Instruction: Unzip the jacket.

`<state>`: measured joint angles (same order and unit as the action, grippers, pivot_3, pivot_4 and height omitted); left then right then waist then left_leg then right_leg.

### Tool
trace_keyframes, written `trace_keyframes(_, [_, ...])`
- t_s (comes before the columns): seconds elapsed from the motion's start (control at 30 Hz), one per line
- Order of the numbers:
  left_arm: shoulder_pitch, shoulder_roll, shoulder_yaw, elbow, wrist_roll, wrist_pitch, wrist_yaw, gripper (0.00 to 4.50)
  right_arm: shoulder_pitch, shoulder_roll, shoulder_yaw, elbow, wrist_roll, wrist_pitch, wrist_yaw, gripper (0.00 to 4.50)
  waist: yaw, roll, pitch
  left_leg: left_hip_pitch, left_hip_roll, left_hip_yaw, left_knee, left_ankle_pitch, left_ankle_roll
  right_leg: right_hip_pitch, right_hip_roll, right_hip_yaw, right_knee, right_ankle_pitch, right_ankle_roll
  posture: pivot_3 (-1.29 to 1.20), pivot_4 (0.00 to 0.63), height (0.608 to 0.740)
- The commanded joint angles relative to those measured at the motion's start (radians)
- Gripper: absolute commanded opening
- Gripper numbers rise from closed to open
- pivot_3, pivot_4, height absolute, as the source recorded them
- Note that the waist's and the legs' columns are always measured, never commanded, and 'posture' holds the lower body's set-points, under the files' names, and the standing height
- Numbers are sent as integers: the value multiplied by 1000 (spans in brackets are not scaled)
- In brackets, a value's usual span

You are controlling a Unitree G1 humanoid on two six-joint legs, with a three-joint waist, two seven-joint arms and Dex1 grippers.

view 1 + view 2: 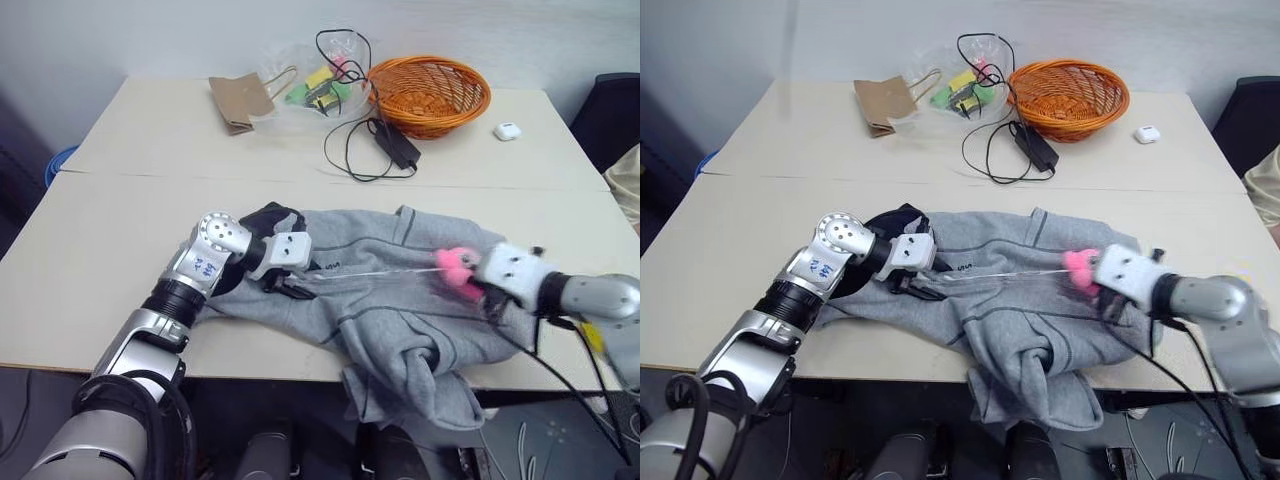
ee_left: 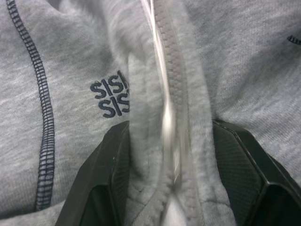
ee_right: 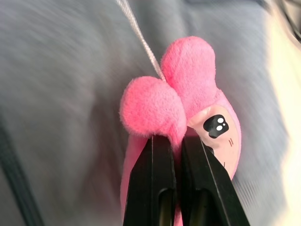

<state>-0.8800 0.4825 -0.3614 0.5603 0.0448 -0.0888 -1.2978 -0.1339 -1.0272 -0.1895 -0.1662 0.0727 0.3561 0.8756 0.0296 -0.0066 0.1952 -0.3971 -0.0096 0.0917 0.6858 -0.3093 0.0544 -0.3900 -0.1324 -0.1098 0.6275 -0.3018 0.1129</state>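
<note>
The jacket point(image 1: 400, 300) lies crumpled on the near table point(image 1: 90, 270), at about 5 o'clock of the head views' centre, one fold drooping over the near edge at 6 o'clock. The left tool point(image 1: 290, 282) sits at the garment's 9 o'clock end beside the dark hood lining point(image 1: 268, 215); in the left wrist view its two black fingers point(image 2: 101, 174) stand apart with a bunched ridge of grey fleece and the zipper track point(image 2: 171, 94) pinched between them, next to a small dark printed logo point(image 2: 109, 96). At the jacket's 3 o'clock side the right tool point(image 1: 478, 290) is clamped on a pink plush toy point(image 3: 188, 108), its fingers point(image 3: 157, 183) pressed together on the toy's lower part. A thin pale cord point(image 1: 380, 272) runs taut from the plush across the fleece toward the left tool. Farther back, on the far table at 12 o'clock, lie a black cable with its power brick point(image 1: 398, 142), a brown paper bag point(image 1: 238, 100), a clear bag of coloured packets point(image 1: 315, 85) and an orange wicker basket point(image 1: 430, 95). A small white object point(image 1: 507, 131) rests at 1 o'clock.
</note>
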Motion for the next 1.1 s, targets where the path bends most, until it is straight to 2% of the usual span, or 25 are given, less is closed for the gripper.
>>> trace_keyframes(0.03, [50,37,-14,6,34,9,-10,2644,62,-75,-248,133,23,9,19,16,-3,0,0,0,0,0,0,0,0,0,0,0,0,0,0,0,150,740])
trace_keyframes(0.2, [65,41,-7,0,35,10,-5,2644,121,-125,-391,269,21,-35,31,16,-11,1,-1,9,2,2,-4,-1,-1,6,0,2,-4,0,0,0,150,740])
trace_keyframes(0.33, [85,43,-3,-15,30,14,-3,2644,91,-212,-471,567,2,-122,-19,16,-13,3,-2,10,2,2,-4,-3,0,7,-2,3,-7,0,0,0,150,740])
trace_keyframes(0.47, [105,48,1,-24,33,10,1,2644,-97,-318,-462,947,15,-235,-149,16,-32,7,-4,10,2,2,-5,-3,-1,7,-3,5,-7,0,-1,0,150,740])
trace_keyframes(0.67, [107,50,9,-17,33,7,10,2644,-325,-366,-376,1209,19,-316,-191,16,-40,15,-8,12,4,1,-5,-4,-2,10,-3,8,-11,-1,-2,0,150,740])
trace_keyframes(0.8, [106,48,11,-4,33,0,20,2644,-415,-339,-303,1251,13,-349,-174,16,-39,19,-8,12,4,1,-5,-5,-2,10,-3,8,-11,-1,-2,0,150,740])
trace_keyframes(0.93, [110,45,13,-16,27,7,22,2644,-474,-270,-232,1201,29,-322,-88,16,-43,22,-9,12,4,1,-5,-5,-3,11,-3,8,-11,-1,-2,0,150,740])
trace_keyframes(1.03, [123,34,29,-56,-7,50,7,2644,-423,-176,-203,1012,125,-189,89,16,-46,22,-9,12,4,0,-4,-5,-3,12,-2,8,-12,-1,-2,0,150,740])
trace_keyframes(1.1, [138,28,47,-100,-46,111,-16,2644,-357,-114,-207,805,203,-61,122,16,-43,22,-10,13,4,0,-4,-5,-2,13,-2,8,-10,-1,-2,0,150,740])
